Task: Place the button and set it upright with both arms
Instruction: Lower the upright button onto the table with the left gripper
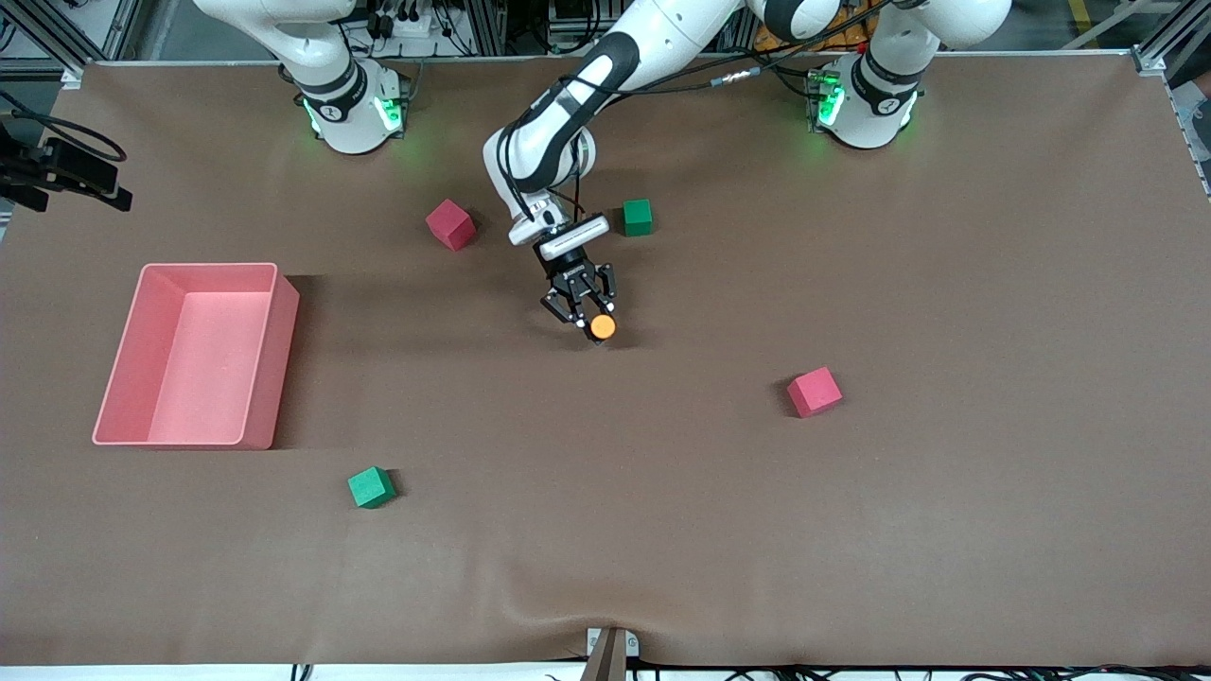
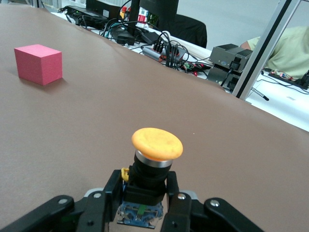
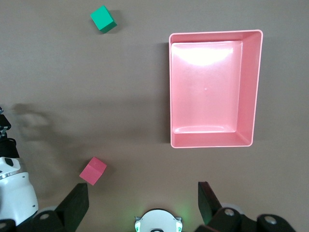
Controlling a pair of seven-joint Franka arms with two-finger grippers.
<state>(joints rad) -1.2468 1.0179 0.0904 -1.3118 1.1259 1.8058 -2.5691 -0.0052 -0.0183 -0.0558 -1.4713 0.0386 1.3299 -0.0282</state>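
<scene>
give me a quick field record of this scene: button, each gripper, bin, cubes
button: orange-capped button, held cap-up by its black body, low over the middle of the table
left gripper: shut on the button
right gripper: open, holding nothing, waiting high over the table near its own base
bin: pink bin, nothing in it, at the right arm's end
cubes: two red, two green, scattered loose on the table

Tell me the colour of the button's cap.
Orange; the button cap shows best in the left wrist view.
</scene>
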